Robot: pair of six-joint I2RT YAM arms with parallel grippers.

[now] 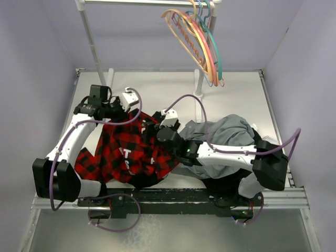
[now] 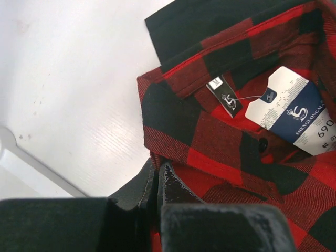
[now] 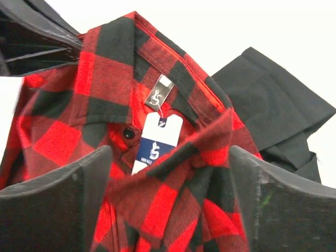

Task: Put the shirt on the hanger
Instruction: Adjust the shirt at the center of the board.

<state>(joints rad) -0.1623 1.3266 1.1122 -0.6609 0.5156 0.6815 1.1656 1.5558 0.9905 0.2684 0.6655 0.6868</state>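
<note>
The red-and-black plaid shirt point(image 1: 123, 152) lies crumpled on the table between my arms. Its collar with a white-and-blue tag shows in the left wrist view point(image 2: 220, 136) and the right wrist view point(image 3: 157, 105). My left gripper point(image 1: 122, 108) is shut on the shirt's edge beside the collar, with fabric pinched between the fingertips point(image 2: 156, 170). My right gripper point(image 1: 157, 128) is open, its jaws standing wide on either side of a raised fold of the collar point(image 3: 170, 178). The pale tan hanger point(image 1: 184, 43) hangs from the rail at the back, apart from the shirt.
A pink hanger and a teal hanger point(image 1: 216, 52) hang next to the tan one on the white rack point(image 1: 92, 42). A plain grey garment point(image 1: 226, 134) lies under my right arm. A plain black garment point(image 3: 273, 105) lies beside the shirt's collar.
</note>
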